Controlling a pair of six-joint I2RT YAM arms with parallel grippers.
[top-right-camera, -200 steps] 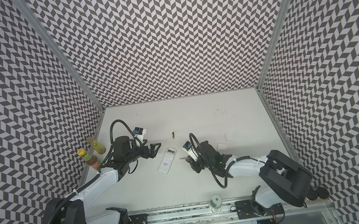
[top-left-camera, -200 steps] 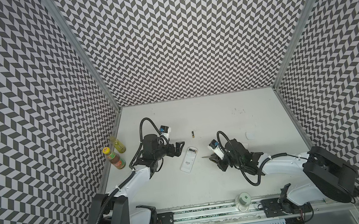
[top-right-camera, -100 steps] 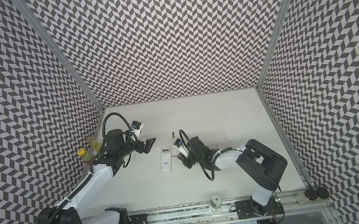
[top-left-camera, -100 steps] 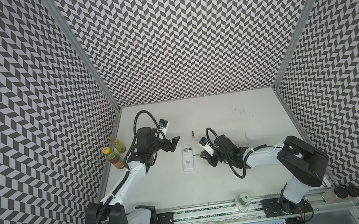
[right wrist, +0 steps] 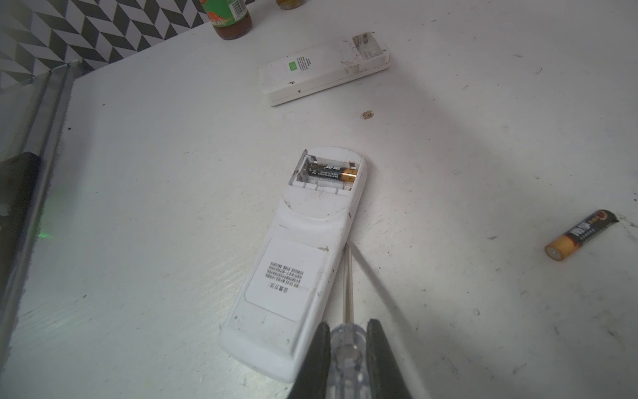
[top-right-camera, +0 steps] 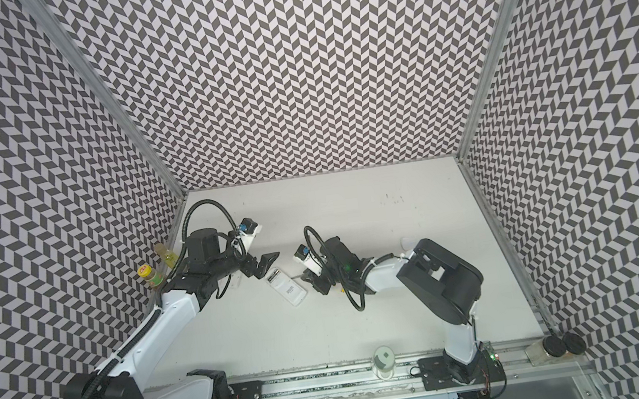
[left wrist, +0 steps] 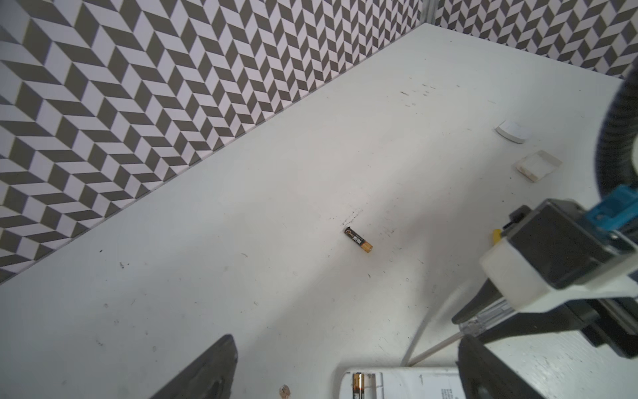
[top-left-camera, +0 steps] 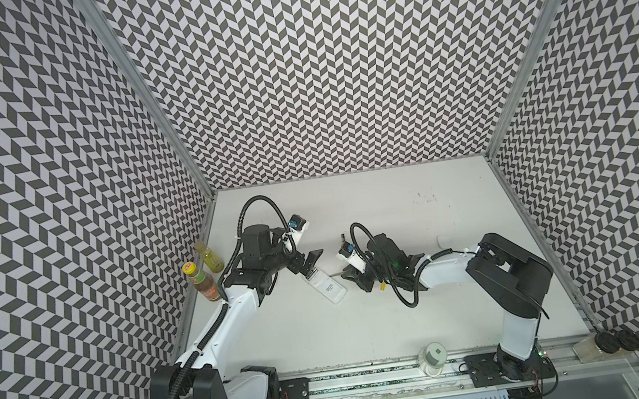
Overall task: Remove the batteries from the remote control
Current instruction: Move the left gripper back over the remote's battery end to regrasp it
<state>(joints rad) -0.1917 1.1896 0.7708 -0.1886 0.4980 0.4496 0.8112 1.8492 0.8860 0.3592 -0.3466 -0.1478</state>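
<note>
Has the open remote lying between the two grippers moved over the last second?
Yes. The remote has turned in place: its battery-compartment end swung left, toward the red-labelled bottle.

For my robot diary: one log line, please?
left gripper open; right gripper shut on screwdriver; battery in remote; loose battery on table

Arrangement of things on the tabletop (top-left-camera: 368, 328).
A remote control (top-left-camera: 326, 288) lies near the middle, one battery (right wrist: 331, 172) in its open compartment and a screwdriver (right wrist: 348, 293) tip against its side; a loose battery (left wrist: 358, 240) lies toward the far edge, a second remote (right wrist: 324, 69) and two bottles (top-left-camera: 204, 287) toward the left edge.
</note>
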